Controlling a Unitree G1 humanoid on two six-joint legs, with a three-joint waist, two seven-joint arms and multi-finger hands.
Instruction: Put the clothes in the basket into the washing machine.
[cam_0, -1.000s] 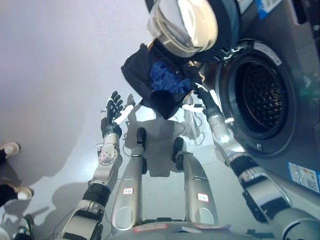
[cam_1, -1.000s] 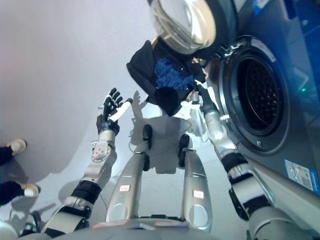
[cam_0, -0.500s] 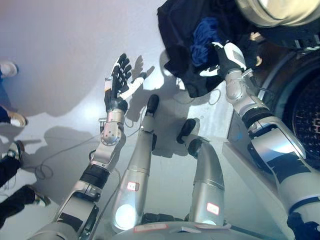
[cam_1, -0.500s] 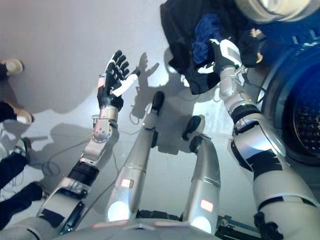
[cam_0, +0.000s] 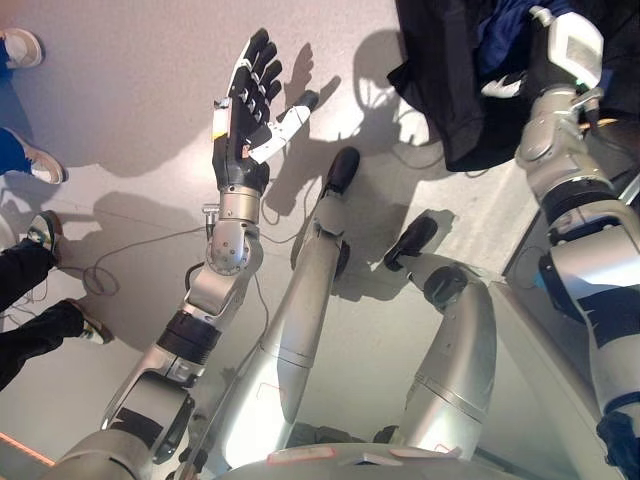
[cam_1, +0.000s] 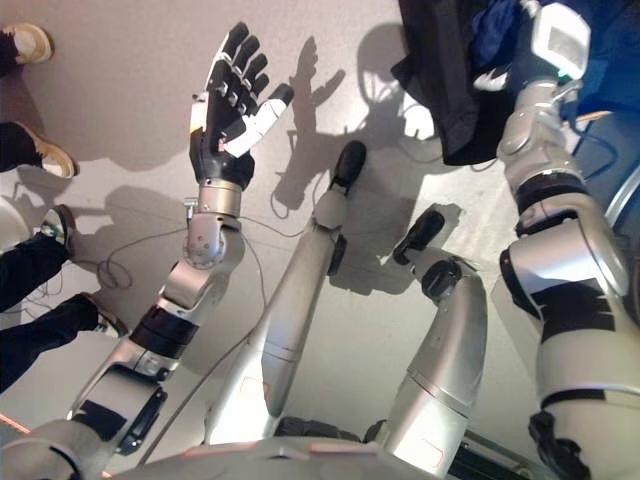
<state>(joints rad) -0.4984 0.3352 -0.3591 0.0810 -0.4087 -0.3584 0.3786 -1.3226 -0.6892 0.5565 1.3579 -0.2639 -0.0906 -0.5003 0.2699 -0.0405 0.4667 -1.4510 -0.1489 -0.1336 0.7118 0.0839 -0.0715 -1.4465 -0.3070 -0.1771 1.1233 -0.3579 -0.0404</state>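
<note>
Above a bare grey floor (cam_0: 130, 110) edged by onlookers' shoes (cam_0: 22, 45), the left hand (cam_0: 245, 110) spreads empty while the right hand (cam_0: 545, 60) reaches clothes in a black basket, grip unclear.

The left robot hand (cam_1: 232, 100) is raised over the grey floor (cam_1: 120, 110) with its fingers spread straight, holding nothing. At the upper right, the right robot hand (cam_1: 540, 40) reaches into a black cloth basket with a blue garment (cam_1: 495, 20) in it; its fingers are hidden in the cloth. Along the floor's left edge stand a person's shoes (cam_1: 25, 42) and dark trouser legs (cam_1: 40, 330).
</note>
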